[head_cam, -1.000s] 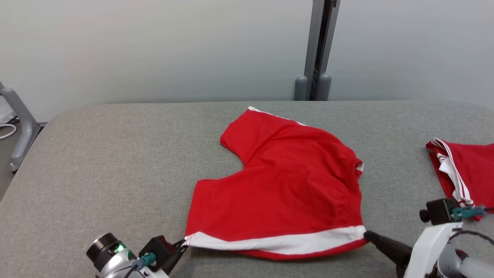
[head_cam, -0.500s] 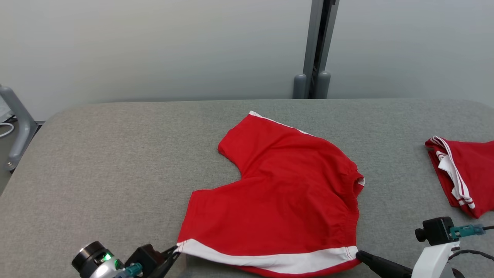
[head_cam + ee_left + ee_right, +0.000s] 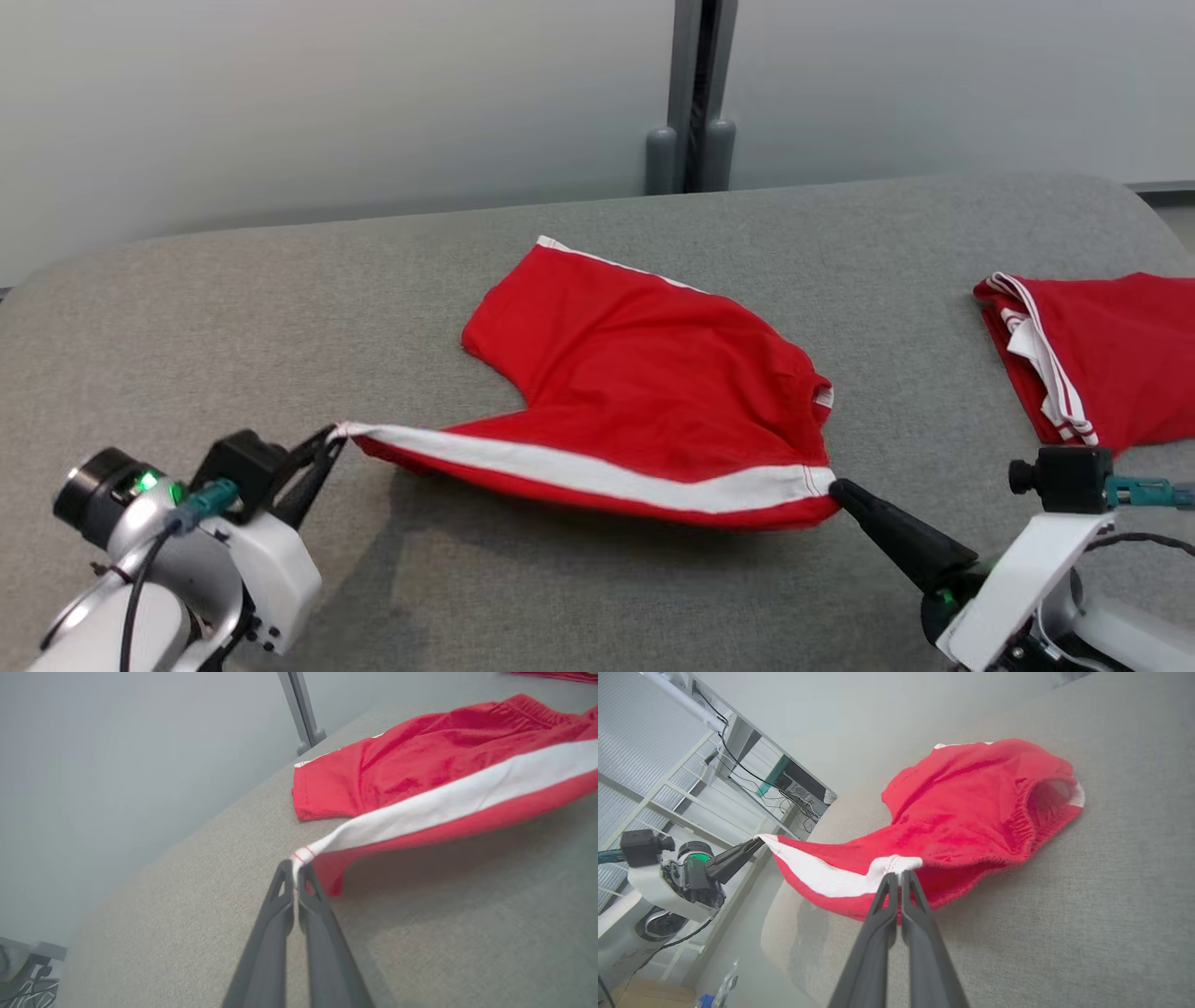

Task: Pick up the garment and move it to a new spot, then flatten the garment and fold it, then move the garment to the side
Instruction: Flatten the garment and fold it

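Note:
The garment (image 3: 644, 373) is a pair of red shorts with a white side stripe, lying mid-table on the grey padded surface. Its near striped edge is lifted off the table and stretched between both grippers. My left gripper (image 3: 334, 435) is shut on the stripe's left corner, seen close in the left wrist view as the garment (image 3: 434, 774) pinched by the left gripper (image 3: 294, 865). My right gripper (image 3: 834, 485) is shut on the stripe's right corner; in the right wrist view the right gripper (image 3: 899, 875) pinches the white hem of the garment (image 3: 971, 807). The far leg still rests on the table.
A second red garment with white stripes (image 3: 1102, 364) lies folded at the table's right edge. A grey post (image 3: 691, 93) stands behind the padded table (image 3: 233, 308). In the right wrist view, shelving and cables (image 3: 752, 765) stand beyond the table's left end.
Both grippers have raised the striped edge off the table and pulled it taut, the left one moving further left. The camera has also shifted, so the whole scene sits differently.

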Robot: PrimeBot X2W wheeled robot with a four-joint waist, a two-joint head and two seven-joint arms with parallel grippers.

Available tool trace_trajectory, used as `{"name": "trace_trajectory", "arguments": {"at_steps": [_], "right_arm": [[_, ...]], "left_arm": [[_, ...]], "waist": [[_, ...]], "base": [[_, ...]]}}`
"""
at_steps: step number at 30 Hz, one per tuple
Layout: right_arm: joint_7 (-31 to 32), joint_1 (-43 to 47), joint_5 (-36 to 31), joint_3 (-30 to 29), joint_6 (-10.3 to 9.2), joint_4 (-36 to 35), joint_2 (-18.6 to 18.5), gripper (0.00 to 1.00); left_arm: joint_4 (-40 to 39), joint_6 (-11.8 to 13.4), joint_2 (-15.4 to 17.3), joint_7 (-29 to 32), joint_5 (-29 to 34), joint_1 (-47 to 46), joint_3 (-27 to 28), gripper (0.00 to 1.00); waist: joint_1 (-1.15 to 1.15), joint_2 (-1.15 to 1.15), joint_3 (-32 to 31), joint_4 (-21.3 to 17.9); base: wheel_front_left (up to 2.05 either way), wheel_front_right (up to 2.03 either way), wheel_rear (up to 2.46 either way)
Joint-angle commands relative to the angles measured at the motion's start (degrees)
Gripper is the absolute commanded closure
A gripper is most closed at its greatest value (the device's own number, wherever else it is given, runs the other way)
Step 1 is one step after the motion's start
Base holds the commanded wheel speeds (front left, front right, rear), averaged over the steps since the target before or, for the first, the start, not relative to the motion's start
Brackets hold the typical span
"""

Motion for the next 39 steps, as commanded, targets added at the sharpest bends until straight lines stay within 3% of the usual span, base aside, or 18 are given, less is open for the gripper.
{"name": "trace_trajectory", "arguments": {"at_steps": [1, 8, 14, 27, 39], "right_arm": [[-0.92, -1.03, -0.36, -0.53, 0.00, -0.03, 0.67, 1.00], [-3.70, -3.65, -2.13, -3.29, 0.00, 1.51, 5.46, 1.00], [-4.30, -6.15, -3.94, -5.00, 0.00, 4.88, 10.61, 1.00], [-4.53, -11.20, -9.24, -9.95, 0.00, 13.17, 23.71, 1.00], [-4.50, -12.91, -14.93, -16.38, 0.00, 19.62, 33.77, 1.00]], "left_arm": [[-0.15, 0.51, 0.22, 0.50, -0.66, -1.69, 0.83, 1.00], [1.89, 1.10, 0.90, 4.36, -2.82, -7.87, 4.08, 1.00], [5.67, -0.05, 0.60, 7.59, -2.99, -14.08, 4.56, 1.00], [17.70, -5.51, -0.36, 12.85, 1.86, -29.39, 0.44, 1.00], [30.70, -6.59, -1.76, 13.99, 5.89, -39.84, -2.42, 1.00]], "waist": [[0.00, 0.00, 1.53, -1.76], [0.00, 0.00, 4.83, -6.44], [0.00, 0.00, 7.74, -10.62], [0.00, 0.00, 14.08, -18.58], [0.00, 0.00, 18.89, -23.67]], "base": [[0.00, 0.00, 0.00], [0.00, 0.00, 0.00], [0.00, 0.00, 0.00], [0.00, 0.00, 0.00], [0.00, 0.00, 0.00]]}}
